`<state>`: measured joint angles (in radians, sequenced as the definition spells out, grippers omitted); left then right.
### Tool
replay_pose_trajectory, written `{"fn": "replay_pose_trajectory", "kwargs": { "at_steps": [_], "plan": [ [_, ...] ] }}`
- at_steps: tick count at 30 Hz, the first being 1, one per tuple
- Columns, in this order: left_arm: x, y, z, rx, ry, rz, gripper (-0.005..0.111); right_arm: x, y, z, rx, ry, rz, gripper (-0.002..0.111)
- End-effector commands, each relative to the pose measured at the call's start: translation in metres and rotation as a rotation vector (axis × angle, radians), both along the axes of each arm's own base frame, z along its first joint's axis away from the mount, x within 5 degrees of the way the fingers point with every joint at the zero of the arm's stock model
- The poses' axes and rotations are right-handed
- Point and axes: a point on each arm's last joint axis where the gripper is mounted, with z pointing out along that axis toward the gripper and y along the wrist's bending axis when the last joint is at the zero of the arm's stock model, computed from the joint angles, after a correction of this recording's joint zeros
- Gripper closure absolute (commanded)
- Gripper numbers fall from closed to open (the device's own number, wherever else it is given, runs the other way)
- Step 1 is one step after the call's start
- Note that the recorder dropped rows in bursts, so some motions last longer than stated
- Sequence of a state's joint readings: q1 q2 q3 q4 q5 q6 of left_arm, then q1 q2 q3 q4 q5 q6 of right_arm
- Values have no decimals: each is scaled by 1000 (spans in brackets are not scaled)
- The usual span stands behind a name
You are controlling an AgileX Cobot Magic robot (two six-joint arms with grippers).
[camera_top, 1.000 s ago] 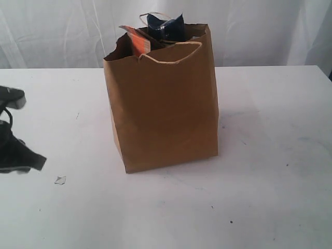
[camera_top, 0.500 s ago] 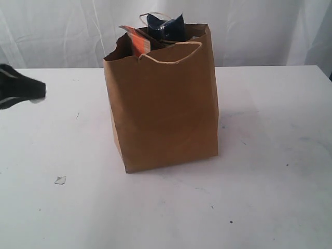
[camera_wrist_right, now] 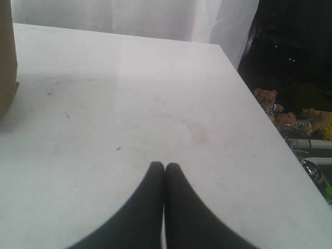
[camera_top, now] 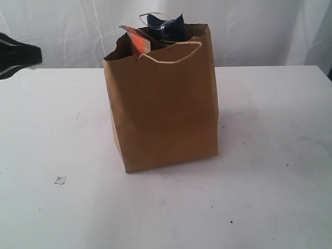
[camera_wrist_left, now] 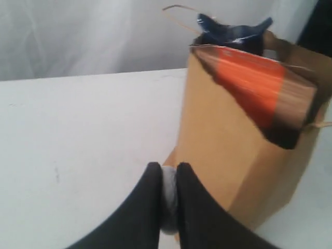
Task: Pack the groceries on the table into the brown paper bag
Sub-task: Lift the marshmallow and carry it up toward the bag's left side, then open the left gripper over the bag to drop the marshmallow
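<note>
the brown paper bag (camera_top: 163,114) stands upright near the middle of the white bench (camera_top: 270,155). it is tall, creased kraft paper with a ragged top rim, and a pale cord handle (camera_top: 171,58) droops over its front edge. to its left, toward the front of the bench, lies a small pale scrap (camera_top: 60,180), well apart from the bag.

two things poke above the bag's rim: on the left a tilted orange-labelled pouch (camera_top: 137,41), and just right of it a dark blue packet (camera_top: 165,26), which stands highest. what lies deeper i cannot see.

my left gripper (camera_top: 35,55) hangs raised at the far left, well apart from the bag, tip pointing toward it. its fingers are clamped on a small white sweet (camera_wrist_left: 168,199), pinched between the tips.

my right gripper (camera_wrist_right: 165,167) shows only in its wrist view. its fingers are pressed together on nothing, over the bench, with the bag's edge off to one side.
</note>
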<state>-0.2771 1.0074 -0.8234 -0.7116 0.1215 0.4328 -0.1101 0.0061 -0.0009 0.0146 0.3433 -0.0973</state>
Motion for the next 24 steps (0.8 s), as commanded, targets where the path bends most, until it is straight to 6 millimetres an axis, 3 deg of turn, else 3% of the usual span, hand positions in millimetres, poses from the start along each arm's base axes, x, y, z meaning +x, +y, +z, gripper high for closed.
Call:
{"fn": "replay_pose_trajectory", "kwargs": {
  "at_steps": [1, 5, 13, 17, 20, 24],
  "plan": [
    [5, 10, -2, -116, 92, 206, 107, 0, -1, 1, -9, -12, -8, 108],
    [7, 4, 8, -135, -39, 194, 107, 0, -1, 1, -9, -12, -8, 108],
    [8, -27, 41, -187, -507, 2, 107, 0, -1, 1, -9, -12, -8, 108],
    [18, -49, 31, -208, -531, -99, 107, 0, -1, 1, -9, -12, -8, 108],
    [36, -61, 13, -192, -453, -104, 107, 0, -1, 1, -9, -12, -8, 108],
    [55, -76, 7, -187, -418, -147, 107, 0, -1, 1, -9, -12, -8, 108]
  ]
}}
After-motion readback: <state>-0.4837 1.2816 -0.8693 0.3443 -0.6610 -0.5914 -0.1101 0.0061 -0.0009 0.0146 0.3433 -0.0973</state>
